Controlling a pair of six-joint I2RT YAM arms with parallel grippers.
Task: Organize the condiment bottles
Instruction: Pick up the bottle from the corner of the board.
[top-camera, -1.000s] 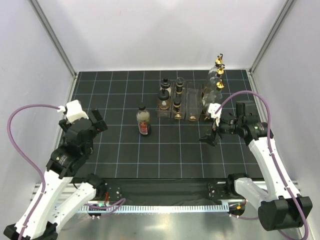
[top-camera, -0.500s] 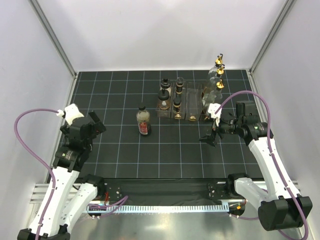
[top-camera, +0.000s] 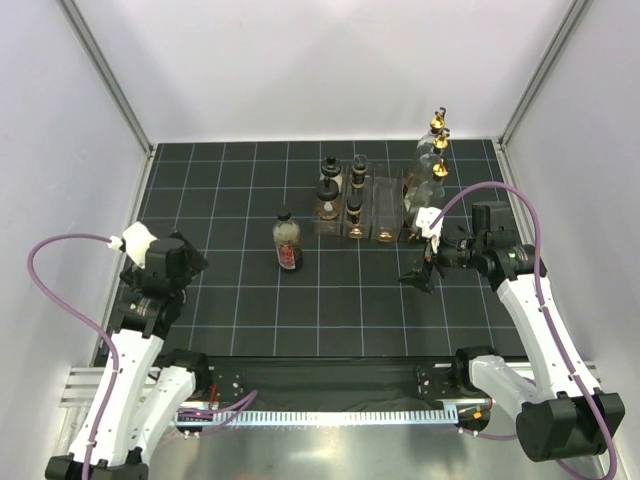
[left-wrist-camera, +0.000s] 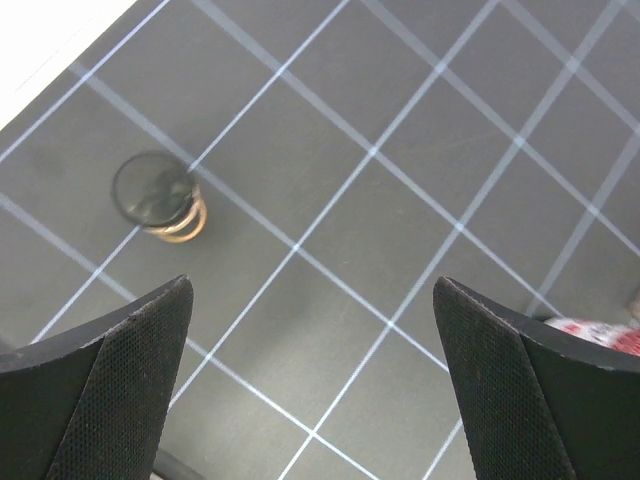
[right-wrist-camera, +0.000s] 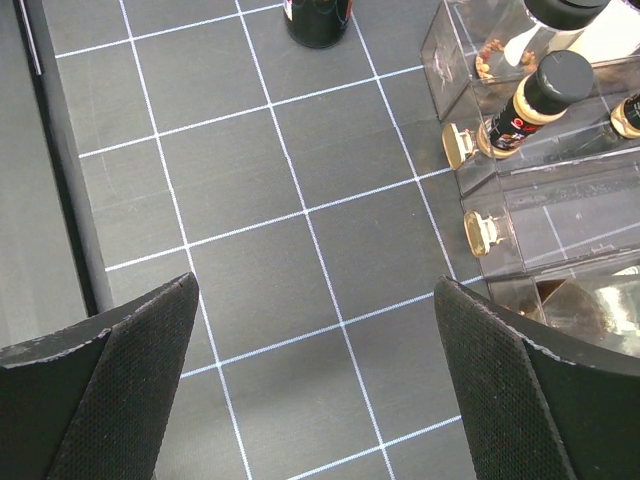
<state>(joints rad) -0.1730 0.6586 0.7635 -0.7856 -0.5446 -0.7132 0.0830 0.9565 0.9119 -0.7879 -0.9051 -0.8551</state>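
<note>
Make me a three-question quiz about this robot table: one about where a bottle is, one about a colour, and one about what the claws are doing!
1. Where does the red-labelled bottle stand?
A. alone on the mat, left of the clear rack
B. inside the rack
C. lying flat by the back wall

2. What colour are the spouts on the tall clear bottles?
A. blue
B. gold
C. green

3. How are the left gripper and the right gripper?
A. both shut on bottles
B. one shut, one open
C. both open, holding nothing

Answers:
1 A, it stands upright by itself on the grid, apart from the rack.
2 B, the spouts shine gold in the top view.
3 C, each wrist view shows the jaws wide apart with only mat between them.
</note>
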